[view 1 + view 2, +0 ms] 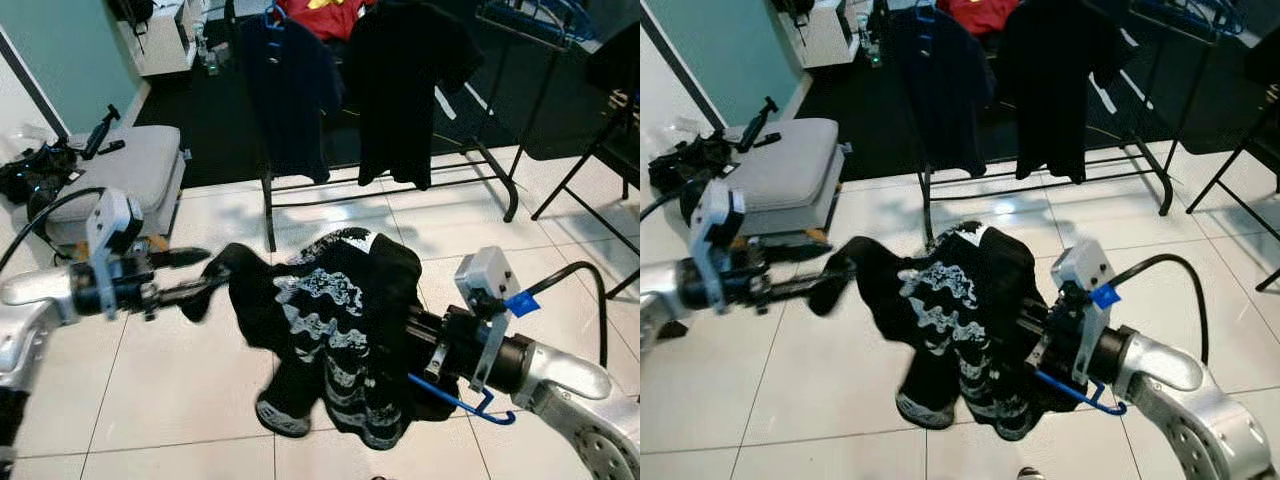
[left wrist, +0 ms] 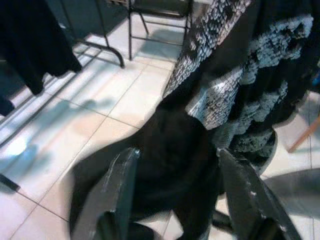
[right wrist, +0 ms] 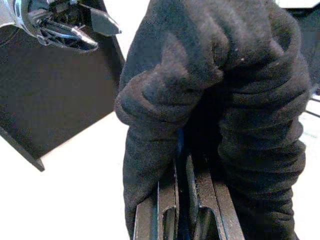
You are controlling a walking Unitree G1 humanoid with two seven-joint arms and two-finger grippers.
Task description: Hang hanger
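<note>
- We hold a black shirt [image 1: 335, 330] with white print between our two grippers, above the tiled floor [image 1: 150, 400]; it is on a blue hanger [image 1: 470, 405], whose hook sticks out below our right wrist.
- Our right gripper [image 3: 182, 175] is clenched on the hanger and the bunched cloth; the fingers are pressed close together.
- Our left gripper [image 1: 200, 275] has its fingers spread around a sleeve end; we cannot tell if it really pinches the cloth.
- The rack [image 1: 400, 170] with dark clothes stands ahead, well apart from us.
- We judge the step is carrying; next we must approach, turn the hook upward and lift it over the rail.
</note>
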